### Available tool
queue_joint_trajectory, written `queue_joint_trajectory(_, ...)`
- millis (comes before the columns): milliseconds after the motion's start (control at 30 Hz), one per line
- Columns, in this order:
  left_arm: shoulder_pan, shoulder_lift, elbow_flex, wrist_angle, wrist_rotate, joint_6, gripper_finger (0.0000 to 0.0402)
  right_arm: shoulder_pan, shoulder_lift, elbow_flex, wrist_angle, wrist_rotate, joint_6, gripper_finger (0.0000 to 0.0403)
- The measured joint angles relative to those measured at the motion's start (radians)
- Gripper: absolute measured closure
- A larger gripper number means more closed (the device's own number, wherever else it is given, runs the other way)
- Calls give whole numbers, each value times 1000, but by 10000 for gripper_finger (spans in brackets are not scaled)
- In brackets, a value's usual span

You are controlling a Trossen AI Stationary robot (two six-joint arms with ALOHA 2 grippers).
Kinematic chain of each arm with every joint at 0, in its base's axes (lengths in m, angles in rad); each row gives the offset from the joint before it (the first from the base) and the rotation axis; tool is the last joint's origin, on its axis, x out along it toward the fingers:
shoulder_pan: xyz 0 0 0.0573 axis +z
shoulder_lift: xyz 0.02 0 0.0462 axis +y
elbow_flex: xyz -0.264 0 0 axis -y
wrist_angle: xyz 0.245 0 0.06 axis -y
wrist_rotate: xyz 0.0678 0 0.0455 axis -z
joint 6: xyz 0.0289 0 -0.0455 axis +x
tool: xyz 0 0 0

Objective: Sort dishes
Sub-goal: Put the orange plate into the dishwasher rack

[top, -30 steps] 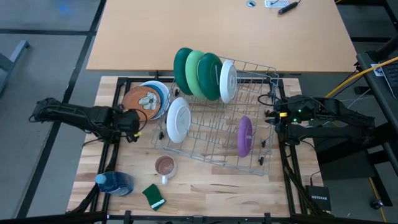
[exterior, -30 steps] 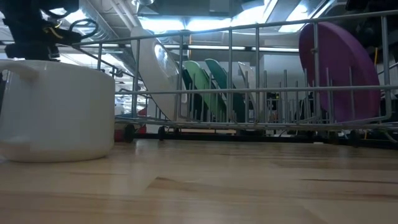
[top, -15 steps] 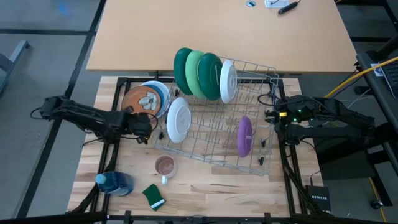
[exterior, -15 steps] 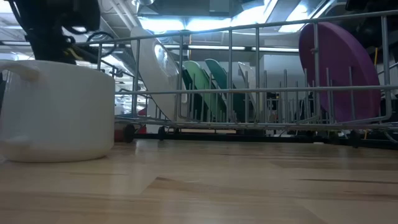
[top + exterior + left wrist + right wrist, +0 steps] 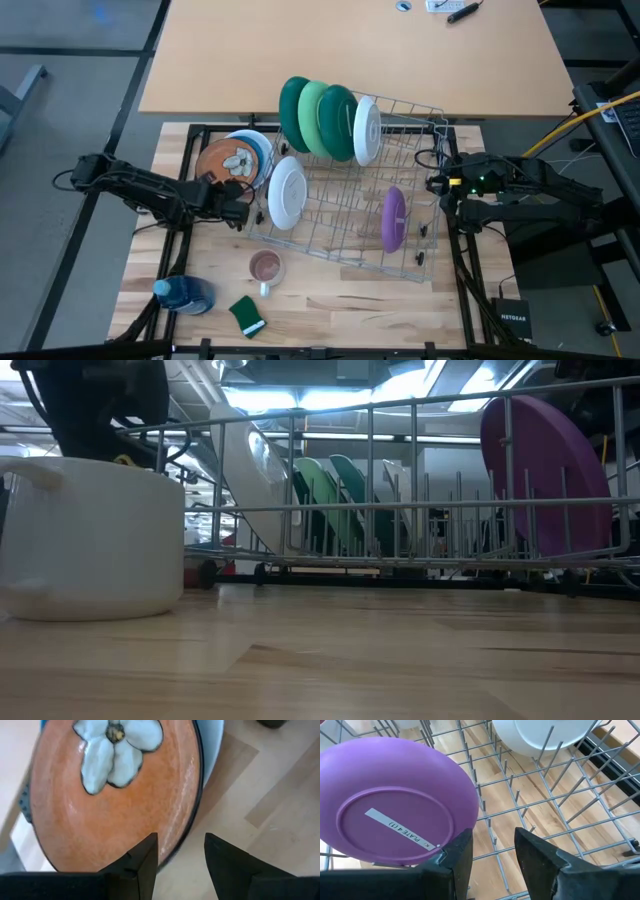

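A stack of plates (image 5: 235,160) lies flat on the table left of the wire rack (image 5: 340,215). Its top plate is orange with a pale flower (image 5: 115,795), and blue plates lie under it. In the rack, three green plates (image 5: 318,115) and a white one (image 5: 366,130) stand on edge at the far side. Another white plate (image 5: 287,192) and a purple plate (image 5: 393,218) stand nearer. My left gripper (image 5: 243,212) is open at the orange plate's rim (image 5: 192,827), one finger on each side of the rim in the wrist view. My right gripper (image 5: 432,185) is open at the rack's right side, beside the purple plate (image 5: 395,810).
A small mug (image 5: 265,266), a blue bottle (image 5: 185,295) and a green sponge (image 5: 247,315) stand near the table's front left. In the low view the mug (image 5: 90,540) fills the left foreground. A light wooden tabletop (image 5: 350,50) lies beyond the far edge.
My left gripper has moved toward the table's right edge and a little toward the near edge, along the near side of the plate stack toward the rack. The plates have stayed where they were.
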Motion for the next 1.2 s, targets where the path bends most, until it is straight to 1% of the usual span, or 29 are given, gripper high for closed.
queue_joint_trajectory(133, -16, 0, 0, -2, 12, -48, 253, 0, 0, 0, 0, 0, 0, 251)
queue_joint_trajectory(333, -35, 0, 0, -2, 12, -263, 254, 0, 0, 0, -1, 0, 0, 251)
queue_joint_trajectory(433, -39, 0, 0, -2, 12, -306, 254, 0, 0, 0, -2, -1, -6, 251)
queue_joint_trajectory(667, -35, 0, 0, -4, -5, -240, 254, 0, 0, 0, -2, 0, -8, 251)
queue_joint_trajectory(800, -39, 0, -1, -9, -44, -153, 254, 0, 0, 0, -2, 0, -8, 251)
queue_joint_trajectory(933, -40, 0, -1, -8, -47, -65, 254, 0, 0, 0, -2, 0, -8, 251)
queue_joint_trajectory(1100, -77, 0, -1, -10, -46, -27, 254, 0, 0, 0, -7, 1, -8, 251)
queue_joint_trajectory(1200, -112, 0, -1, -17, -22, -13, 254, 0, 0, -1, -10, 1, -9, 251)
